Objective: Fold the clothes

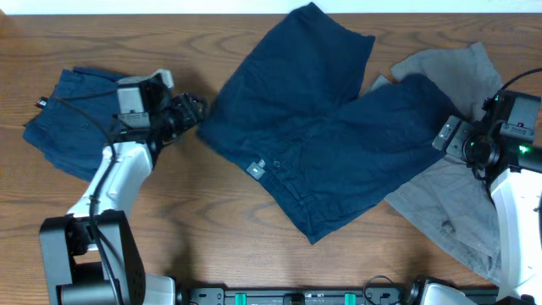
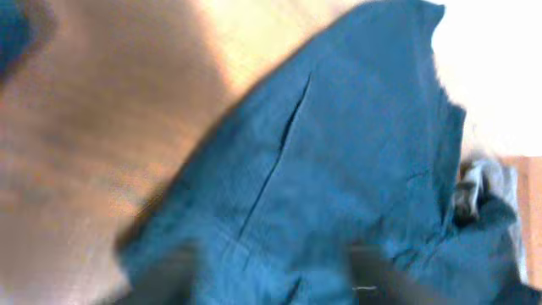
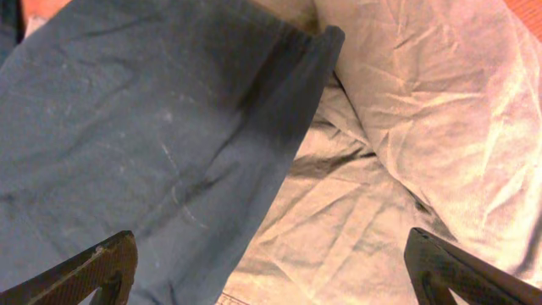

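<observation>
Right gripper (image 3: 267, 254): two black fingertips at the lower corners of the right wrist view, set wide apart, nothing between them; it hangs over cloth at the seam where navy overlaps grey. Navy shorts (image 1: 296, 144): largest piece, table centre, spread flat and unfolded, legs running to 12 and 3 o'clock, a small pale tag (image 1: 256, 169) at the waistband. Grey garment (image 1: 457, 195): at 3 to 4 o'clock, creased, its upper part lying under the navy leg hem. Second navy piece (image 1: 68, 119): at 9 o'clock, well apart, already compact, a black tag (image 1: 40, 104) at its outer edge. Left gripper (image 1: 190, 110): at the centre shorts' 9 o'clock edge; its wrist view is blurred, but the fingers read as parted and empty. Wooden table (image 1: 195, 220): bare between the pieces. Step judged: start of folding the centre shorts, no grasp yet. Next move calls for pinching opposite edges, the right taking navy only, not the grey below.
</observation>
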`<state>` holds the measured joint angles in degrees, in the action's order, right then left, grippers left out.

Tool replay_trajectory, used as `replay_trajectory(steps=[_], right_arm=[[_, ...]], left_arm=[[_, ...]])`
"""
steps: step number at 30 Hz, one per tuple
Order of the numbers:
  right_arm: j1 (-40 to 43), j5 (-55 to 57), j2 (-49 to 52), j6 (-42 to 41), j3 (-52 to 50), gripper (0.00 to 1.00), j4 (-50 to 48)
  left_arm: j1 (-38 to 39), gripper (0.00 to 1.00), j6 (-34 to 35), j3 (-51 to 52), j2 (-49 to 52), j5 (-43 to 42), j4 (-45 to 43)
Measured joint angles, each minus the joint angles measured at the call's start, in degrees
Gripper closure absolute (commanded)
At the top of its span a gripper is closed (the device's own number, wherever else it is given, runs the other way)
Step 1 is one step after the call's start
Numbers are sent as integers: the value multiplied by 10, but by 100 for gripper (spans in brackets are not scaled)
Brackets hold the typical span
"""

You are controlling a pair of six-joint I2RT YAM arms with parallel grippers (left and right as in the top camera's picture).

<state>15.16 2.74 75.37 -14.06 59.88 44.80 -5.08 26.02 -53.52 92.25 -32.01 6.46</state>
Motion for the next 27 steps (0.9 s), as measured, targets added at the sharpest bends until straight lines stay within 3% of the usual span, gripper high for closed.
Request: replay_trajectory(steps=[5,8,13,22,23,24,26,27], right_arm=[[0,-2,0,-2,0,5,2],[0,-2,0,-3,0,4,2],[0,-3,0,-3,0,2,2],[0,-3,0,-3,0,1,6],[0,-4,0,-3,0,1,6],[0,-4,0,-3,0,1,6],[0,-4,0,-3,0,1,6],[0,-4,0,-2,0,2,6]], left_arm=[[37,2,-3,0,0,-56,194],[99,2,-2,9,0,-71,248],[230,2,49,43,0,-75,202],[424,1,224,85,47,-66,20],[441,8,242,83,53,-66,8],[454,23,256,80,58,-68,1],[480,69,282,76,75,-69,-10],[489,81,290,76,83,-70,-11]])
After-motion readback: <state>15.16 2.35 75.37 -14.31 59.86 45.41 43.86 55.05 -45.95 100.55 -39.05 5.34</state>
